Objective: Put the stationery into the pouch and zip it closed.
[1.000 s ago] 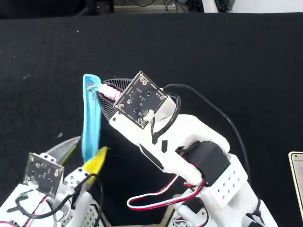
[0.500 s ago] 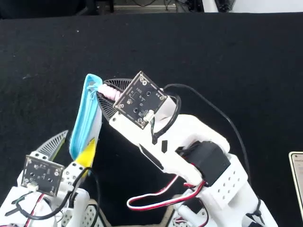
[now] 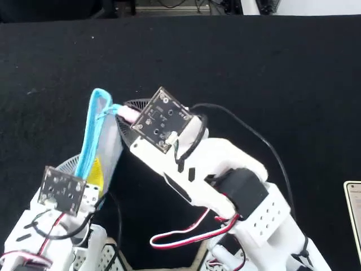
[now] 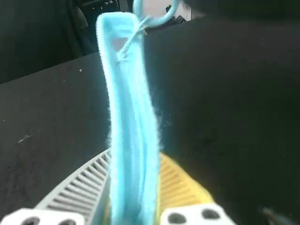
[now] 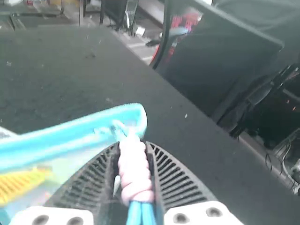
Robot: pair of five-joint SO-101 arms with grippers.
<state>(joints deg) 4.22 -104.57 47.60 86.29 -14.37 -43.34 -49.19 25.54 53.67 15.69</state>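
Black cloth-covered desk [image 3: 282, 68], matte, w/ a few pale specks. Behind its far edge: strip of room w/ dark furniture & cables [image 5: 276, 154], details too dim to tell. At desk's right edge, 1 pale flat thing [image 3: 353, 210], cut off by frame.

Count: 1 desk, 2 arms, 2 grippers, 1 pouch, 1 pink pull.

Pouch [image 3: 93, 132]: light blue, w/ a clear side panel, held up on edge over desk's near-left part, strung betw. the 2 grippers, top edge slanting away from the arms. Can't tell if zip is done up.

Left gripper [image 3: 84, 169]: clamped on pouch's near end, grey finger one side, yellow finger other side, blue edge running up betw. them [image 4: 131, 140].

Right gripper [image 3: 128, 112]: at pouch's far end, closed tight on the pink pull [image 5: 133, 164], a knobbly pink piece squeezed betw. the black ribbed fingers; thin blue cords run from it back toward the wrist.
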